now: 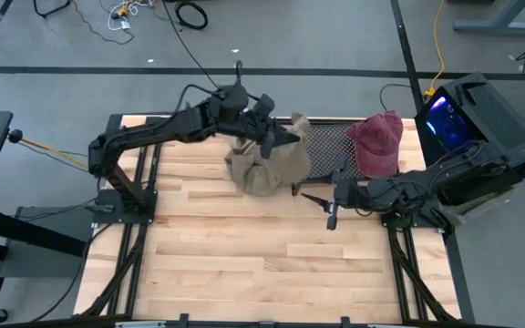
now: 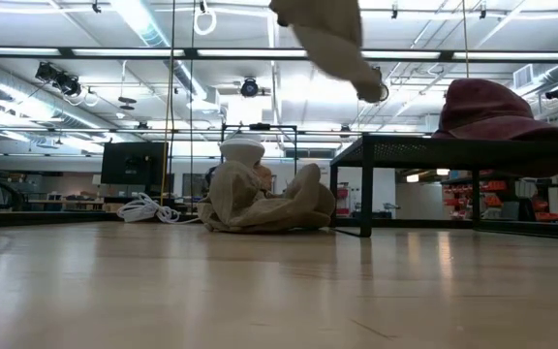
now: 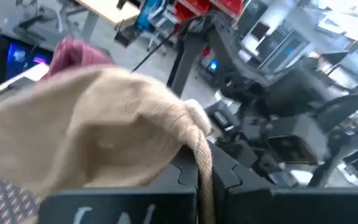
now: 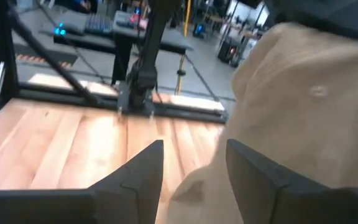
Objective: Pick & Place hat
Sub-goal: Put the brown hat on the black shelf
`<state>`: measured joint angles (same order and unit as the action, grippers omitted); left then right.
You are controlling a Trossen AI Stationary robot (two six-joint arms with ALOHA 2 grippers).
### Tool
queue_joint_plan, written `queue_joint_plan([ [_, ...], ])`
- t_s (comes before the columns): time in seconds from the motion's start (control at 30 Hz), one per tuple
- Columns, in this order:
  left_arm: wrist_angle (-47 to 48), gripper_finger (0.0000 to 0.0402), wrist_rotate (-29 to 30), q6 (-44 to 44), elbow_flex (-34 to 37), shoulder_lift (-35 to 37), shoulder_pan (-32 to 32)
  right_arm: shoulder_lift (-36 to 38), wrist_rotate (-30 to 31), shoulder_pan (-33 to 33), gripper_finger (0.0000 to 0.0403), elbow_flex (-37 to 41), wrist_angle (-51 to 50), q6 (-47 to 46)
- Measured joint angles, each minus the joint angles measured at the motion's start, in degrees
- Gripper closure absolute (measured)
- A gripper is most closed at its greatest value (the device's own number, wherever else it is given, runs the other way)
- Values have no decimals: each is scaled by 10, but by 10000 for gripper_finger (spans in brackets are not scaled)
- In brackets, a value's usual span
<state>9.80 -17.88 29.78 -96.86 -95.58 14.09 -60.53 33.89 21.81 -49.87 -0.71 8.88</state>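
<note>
Floppy tan hat dangles from the left gripper, pinched tight above the mesh rack. Soft, light fabric, so grab the brim. Right gripper waits half-open near the table.

wooden table, black mesh rack, computer case

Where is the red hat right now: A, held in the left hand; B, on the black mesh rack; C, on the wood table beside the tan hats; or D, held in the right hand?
B: the red hat sits on the black mesh rack, as the low view also shows, while the left hand holds up a tan hat.
</note>
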Motion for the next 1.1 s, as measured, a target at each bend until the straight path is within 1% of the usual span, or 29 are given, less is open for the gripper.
queue_joint_plan([
  [0.07, -1, 398, 2, -2, 0, -12, 0, -7, -4, 0, 227, 0, -11, -16],
  [0.17, -35, 398, 1, -2, 0, -37, -1, -20, -6, 0, 227, 0, -45, -42],
  [0.2, -46, 398, 0, 1, 0, -44, -2, -23, -15, 0, 227, 0, -56, -52],
  [0.33, -101, 398, -21, 29, 1, -77, 0, -33, -49, 0, 227, 0, -97, -90],
  [0.37, -127, 398, -22, 40, 0, -85, 2, -34, -57, 0, 227, 0, -106, -98],
  [0.47, -163, 398, -31, 66, 0, -101, 11, -37, -73, 0, 227, 0, -110, -121],
  [0.57, -180, 398, -33, 91, 0, -116, 21, -42, -83, 0, 227, 0, -118, -133],
  [0.7, -184, 394, -45, 116, 0, -132, 29, -47, -84, 0, 227, 0, -141, -155],
  [0.87, -191, 397, -52, 124, 1, -144, 31, -48, -62, 0, 227, 0, -172, -181],
  [0.97, -194, 397, -32, 108, 0, -144, 31, -48, -52, 0, 227, 2, -183, -203],
  [1.1, -193, 386, -12, 106, 0, -144, 31, -48, -50, -1, 227, 8, -188, -221],
])
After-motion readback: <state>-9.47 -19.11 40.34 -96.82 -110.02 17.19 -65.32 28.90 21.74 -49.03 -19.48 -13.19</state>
